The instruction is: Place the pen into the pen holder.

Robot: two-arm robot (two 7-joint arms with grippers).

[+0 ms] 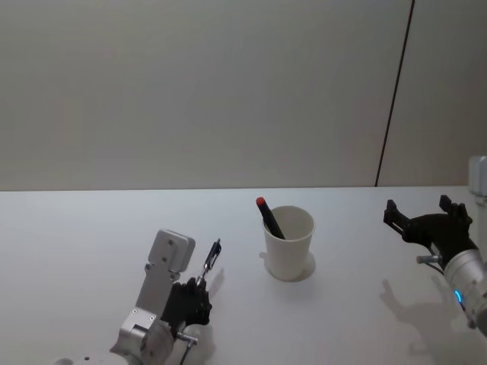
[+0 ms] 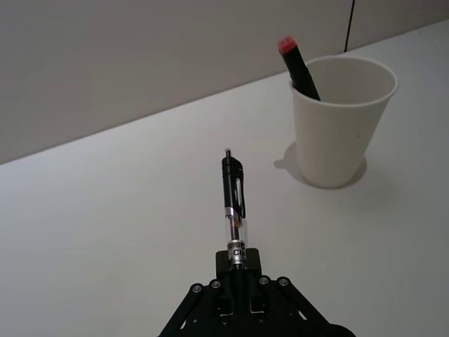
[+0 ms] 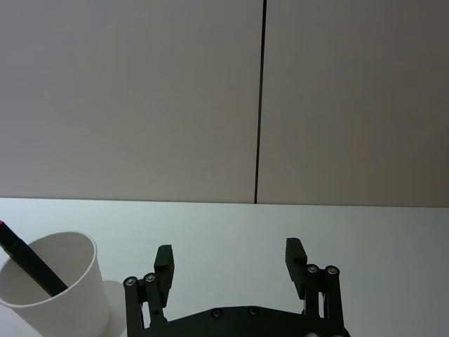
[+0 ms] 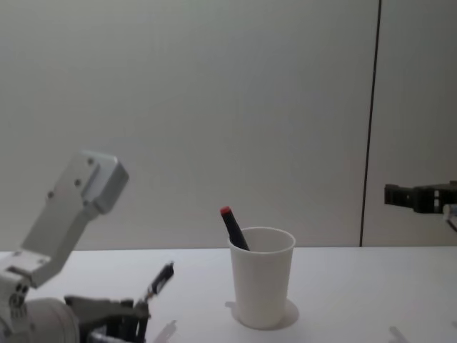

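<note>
Left gripper (image 1: 200,283) pinches the lower end of a clear-and-black pen (image 1: 211,258), whose clip end points up and away, tilted toward the cup (image 1: 288,243). It sits low by the white table (image 1: 91,243), at about 8 o'clock from the cup, near it but apart. The cup stands upright mid-table. A red-capped pen (image 1: 268,217) leans inside it against the 10 o'clock rim. At the cup's 3 o'clock, well apart, the right gripper (image 1: 420,211) hovers with fingers spread, holding nothing.
</note>
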